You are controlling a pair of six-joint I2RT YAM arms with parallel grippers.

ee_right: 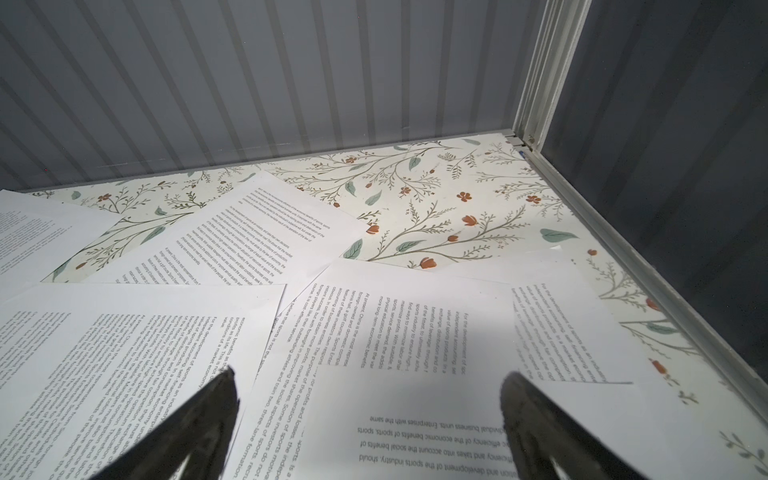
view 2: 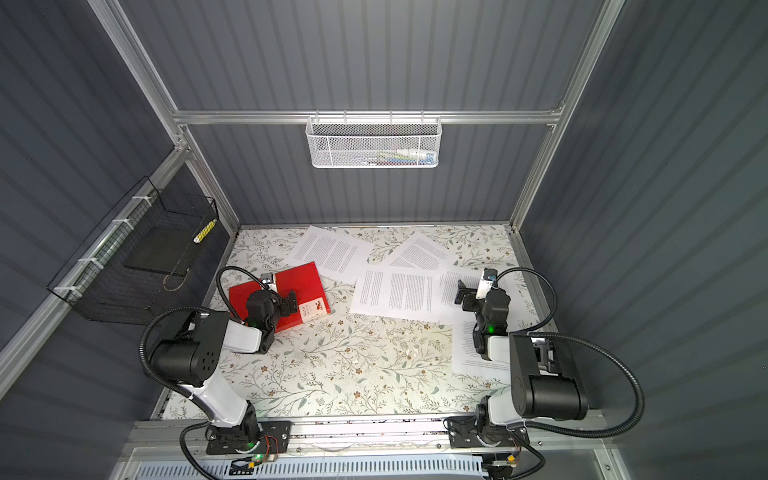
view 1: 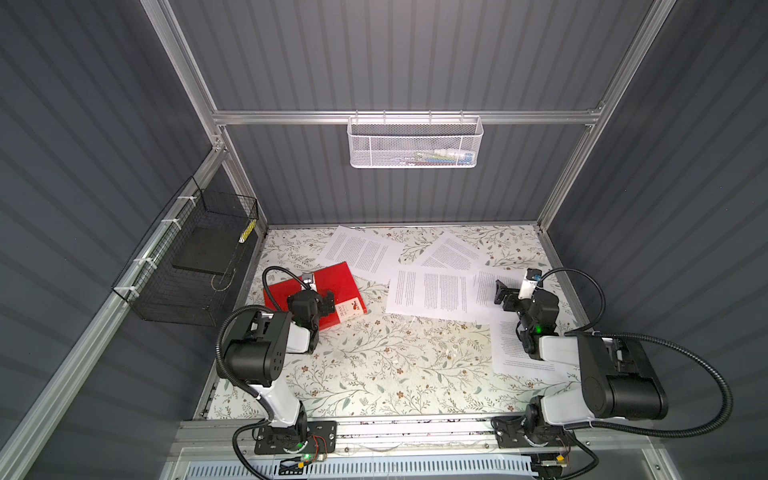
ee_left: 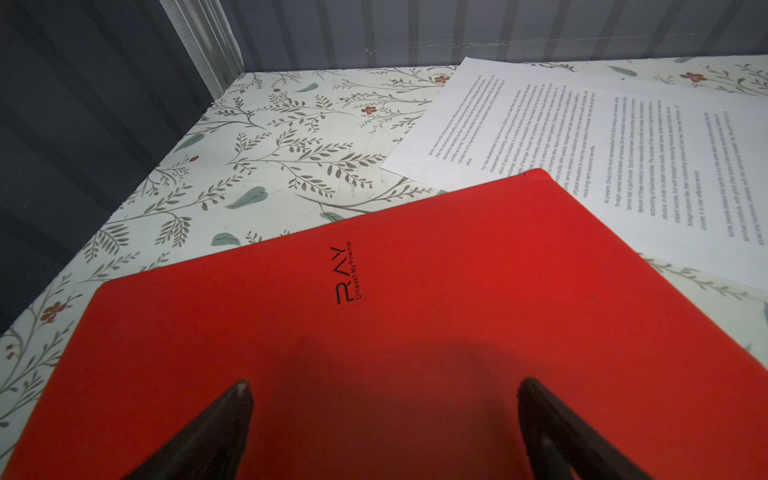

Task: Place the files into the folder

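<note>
The red folder lies closed and flat on the left of the table, with "RAY" lettering on its cover. My left gripper hovers low over the cover, open, nothing between its fingers. The files are several white printed sheets scattered across the back and right: one by the folder's far corner, a large one mid-table, and others overlapping on the right. My right gripper stands open just above those sheets, holding nothing.
The floral-covered table is walled in by grey panels and aluminium posts. A black wire basket holding a dark slab hangs on the left wall. A white mesh basket hangs on the back rail.
</note>
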